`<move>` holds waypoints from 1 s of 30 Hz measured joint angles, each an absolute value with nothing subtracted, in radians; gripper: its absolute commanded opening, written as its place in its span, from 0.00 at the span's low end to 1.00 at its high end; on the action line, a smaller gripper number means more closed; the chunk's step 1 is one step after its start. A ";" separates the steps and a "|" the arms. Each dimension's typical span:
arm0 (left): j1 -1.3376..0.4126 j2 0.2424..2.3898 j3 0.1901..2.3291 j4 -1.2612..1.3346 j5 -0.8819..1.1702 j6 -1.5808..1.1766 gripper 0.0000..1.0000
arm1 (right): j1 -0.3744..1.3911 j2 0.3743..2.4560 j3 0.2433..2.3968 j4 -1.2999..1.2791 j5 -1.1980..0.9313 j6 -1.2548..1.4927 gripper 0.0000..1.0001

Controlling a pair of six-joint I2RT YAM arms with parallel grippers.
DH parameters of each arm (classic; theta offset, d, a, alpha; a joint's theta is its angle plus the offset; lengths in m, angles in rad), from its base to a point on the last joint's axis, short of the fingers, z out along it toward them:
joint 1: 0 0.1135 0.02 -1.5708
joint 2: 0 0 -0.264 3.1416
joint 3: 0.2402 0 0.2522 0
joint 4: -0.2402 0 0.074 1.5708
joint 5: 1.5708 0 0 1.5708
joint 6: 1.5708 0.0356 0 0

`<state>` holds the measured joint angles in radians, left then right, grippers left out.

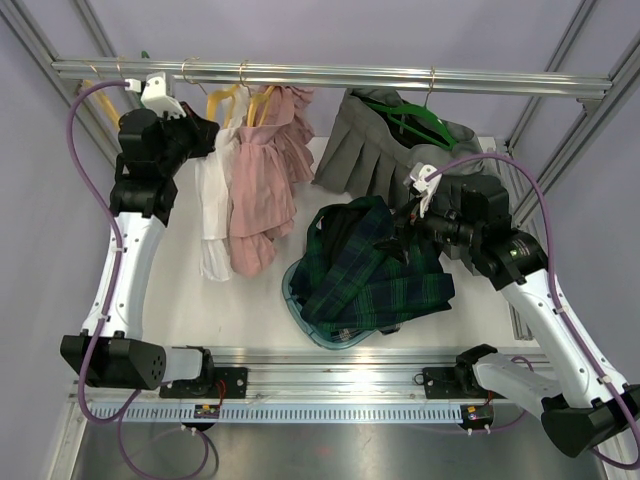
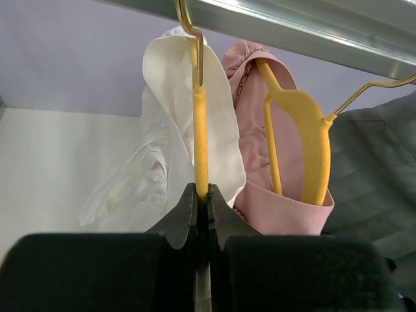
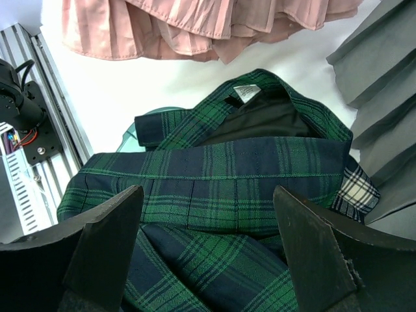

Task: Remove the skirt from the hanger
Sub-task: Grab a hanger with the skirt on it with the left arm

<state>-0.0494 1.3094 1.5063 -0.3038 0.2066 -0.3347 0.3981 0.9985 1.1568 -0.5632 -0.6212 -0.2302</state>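
Three skirts are hung on the rail, seen from above: white skirt, pink skirt, grey pleated skirt. A green plaid skirt is heaped in a teal bin. The white table lies bare at left.

Left wrist: the left gripper is clamped on the white skirt's yellow hanger.

Right wrist: the right gripper is spread wide over the plaid, nothing held.

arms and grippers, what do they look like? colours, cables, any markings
Both match. The left arm and right arm have curved white links between bulky black joint housings, and each is trailed by a looping purple cable. The right arm has a small green light. The gripper fingers are matte black and wedge-shaped. No readable markings show.
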 measured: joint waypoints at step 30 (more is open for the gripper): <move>-0.120 1.431 1.913 -0.813 -0.124 -0.081 0.00 | 0.391 0.992 1.143 -0.544 -0.622 -0.212 0.89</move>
